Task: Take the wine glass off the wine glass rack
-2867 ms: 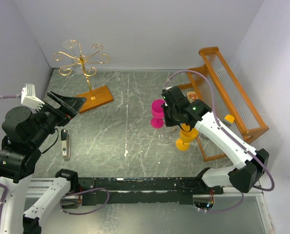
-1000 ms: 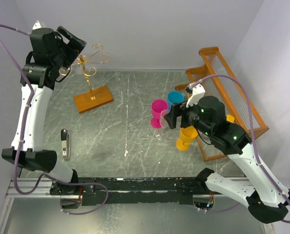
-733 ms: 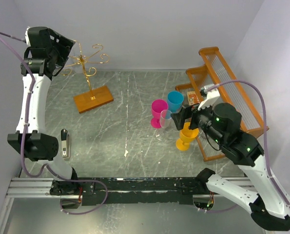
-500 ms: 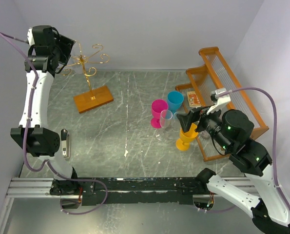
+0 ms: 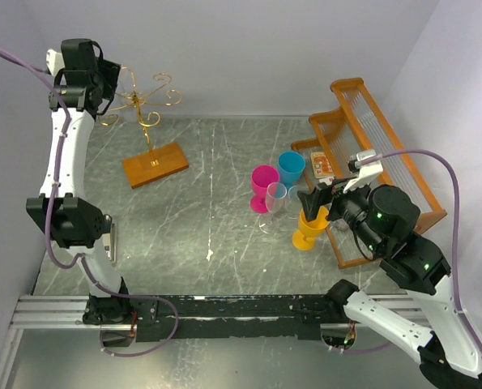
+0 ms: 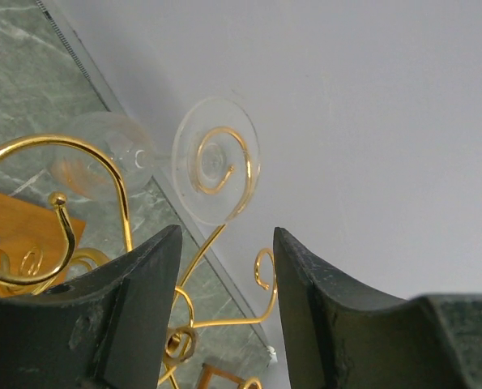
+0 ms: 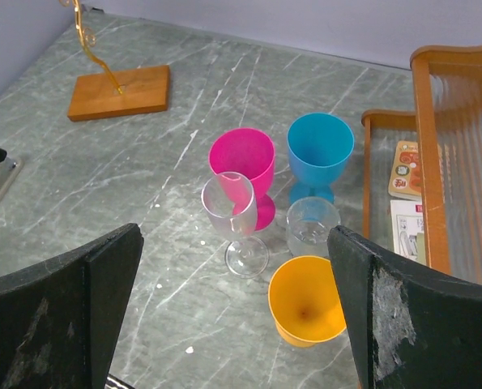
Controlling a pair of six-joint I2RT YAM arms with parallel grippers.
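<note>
Here, the clear wine glass (image 6: 188, 162) hangs inverted from a scroll of the gold wire rack (image 5: 155, 164); likely light, slick and brittle, best taken at the stem. The left end effector (image 6: 223, 301) stands about half open, empty.

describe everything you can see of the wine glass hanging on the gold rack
The wine glass is clear plain glass: round flat foot, short stem, rounded bowl. It hangs from a curled arm of the wine glass rack, a gold scroll lying across its foot. The open left hand faces it with fingers apart, not touching it.
</note>
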